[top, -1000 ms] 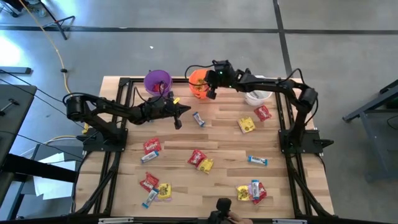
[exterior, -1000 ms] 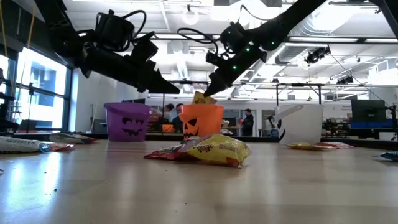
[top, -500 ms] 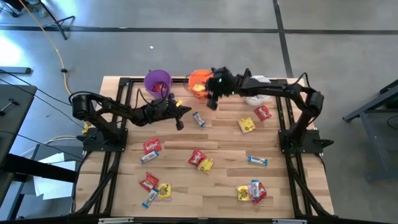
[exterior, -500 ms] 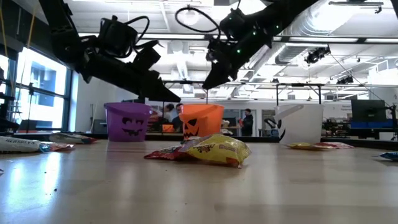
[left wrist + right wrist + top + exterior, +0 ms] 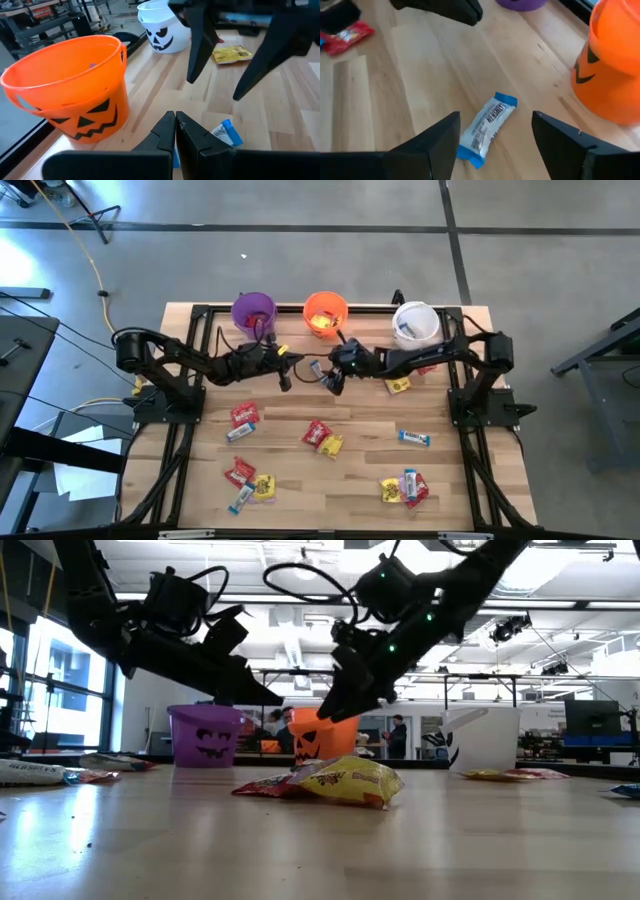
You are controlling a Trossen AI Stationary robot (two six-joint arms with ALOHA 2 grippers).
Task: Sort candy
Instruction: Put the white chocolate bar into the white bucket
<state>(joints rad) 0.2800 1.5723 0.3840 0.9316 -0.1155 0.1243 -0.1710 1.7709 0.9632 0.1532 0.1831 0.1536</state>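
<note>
A blue-and-white candy bar point(image 5: 487, 127) lies flat on the table in front of the orange bucket point(image 5: 325, 313). My right gripper point(image 5: 496, 122) hangs open just above it, one finger on either side, touching nothing. In the high view it point(image 5: 333, 380) sits between the orange bucket and the table's middle. My left gripper point(image 5: 286, 374) is shut and empty, hovering a little to the left of the bar, in front of the purple bucket point(image 5: 254, 311). A yellow packet point(image 5: 320, 324) lies inside the orange bucket. The white bucket point(image 5: 415, 323) stands at the far right.
More candy lies scattered: red packets point(image 5: 245, 415) point(image 5: 318, 433), a yellow packet point(image 5: 397, 383) and a red one point(image 5: 423, 362) near the white bucket, a blue bar point(image 5: 414, 438), and clusters at the near left point(image 5: 248, 480) and near right point(image 5: 405, 488).
My right gripper has let go of a yellow packet over the orange bucket. It has then swung toward the table's near edge and down, and now stands open over the blue-and-white bar. My left gripper has kept almost still.
</note>
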